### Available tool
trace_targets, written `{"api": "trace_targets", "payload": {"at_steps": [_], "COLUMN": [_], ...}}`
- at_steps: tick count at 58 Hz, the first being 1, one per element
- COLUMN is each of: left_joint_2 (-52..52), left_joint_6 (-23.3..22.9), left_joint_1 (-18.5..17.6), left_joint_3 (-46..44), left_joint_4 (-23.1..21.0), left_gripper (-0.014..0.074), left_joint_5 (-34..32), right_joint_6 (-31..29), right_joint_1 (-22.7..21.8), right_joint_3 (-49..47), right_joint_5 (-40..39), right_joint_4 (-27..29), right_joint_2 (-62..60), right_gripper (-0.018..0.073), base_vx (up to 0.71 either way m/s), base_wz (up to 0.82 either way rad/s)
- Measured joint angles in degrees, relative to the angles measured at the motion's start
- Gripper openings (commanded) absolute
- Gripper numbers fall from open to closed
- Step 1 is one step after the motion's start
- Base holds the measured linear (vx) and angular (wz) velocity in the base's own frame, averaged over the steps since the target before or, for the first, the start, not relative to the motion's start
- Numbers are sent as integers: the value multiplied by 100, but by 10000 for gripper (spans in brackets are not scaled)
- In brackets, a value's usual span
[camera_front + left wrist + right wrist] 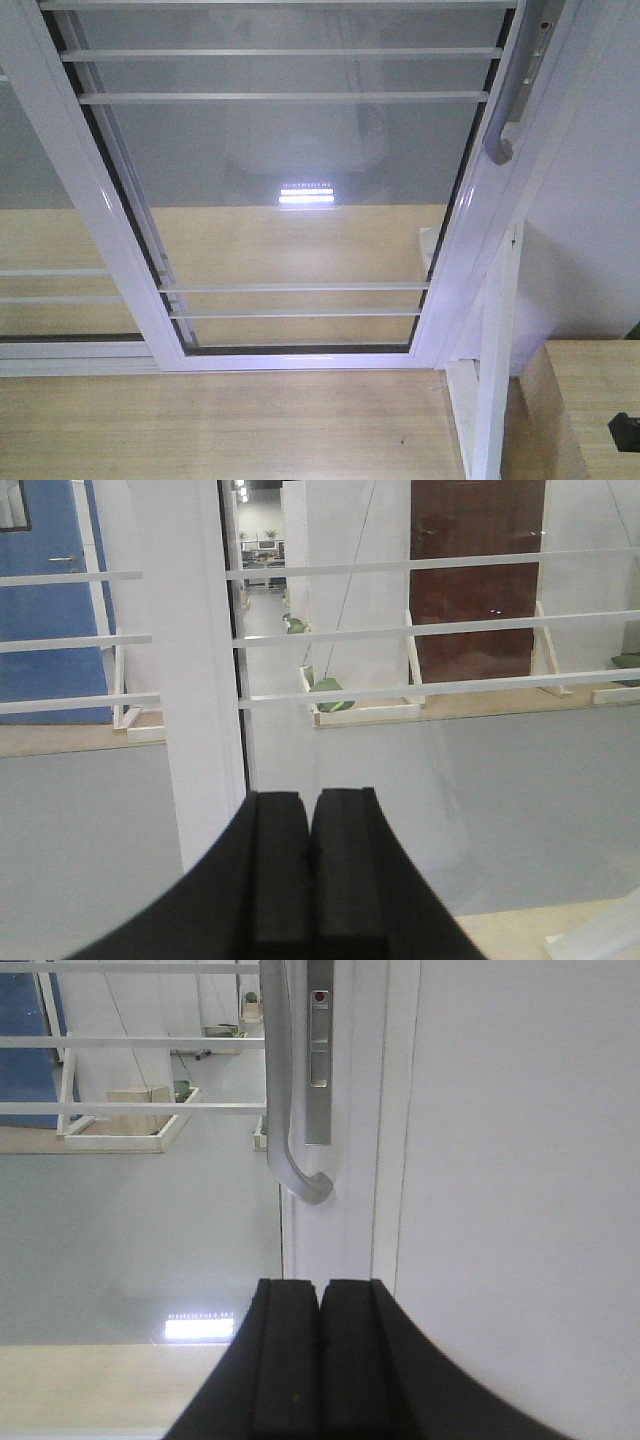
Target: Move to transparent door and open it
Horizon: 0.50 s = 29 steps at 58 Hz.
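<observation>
The transparent door (290,180) fills the front view: a clear glass panel in a white frame with thin horizontal white bars. Its curved grey handle (512,100) is at the upper right, on the frame. In the right wrist view the handle (285,1110) and its lock plate (319,1050) stand straight ahead and above my right gripper (320,1285), which is shut and empty, apart from the handle. My left gripper (308,798) is shut and empty, facing the glass beside a white frame post (195,680). Neither gripper shows in the front view.
A second white-framed glass panel (50,250) without handle sits at the left. A white wall (590,230) stands right of the door. A wooden box (585,410) is at the lower right. Wood floor (220,430) lies before the door's bottom rail.
</observation>
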Motion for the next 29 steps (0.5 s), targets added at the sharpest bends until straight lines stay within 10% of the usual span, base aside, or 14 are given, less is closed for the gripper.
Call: {"api": "trace_targets", "payload": {"at_steps": [29], "left_joint_2": [0], "left_joint_6": [0], "left_joint_1": [0], "left_joint_3": [6], "left_joint_4": [-6], "left_gripper": [-6], "left_joint_5": [-3], "right_joint_6": [2], "right_joint_1": [0], "right_joint_3": [0], "right_joint_5": [9], "right_joint_4": [0], "right_joint_2": [0], "right_gripper": [-9], "base_vx": [2], "base_wz": [0]}}
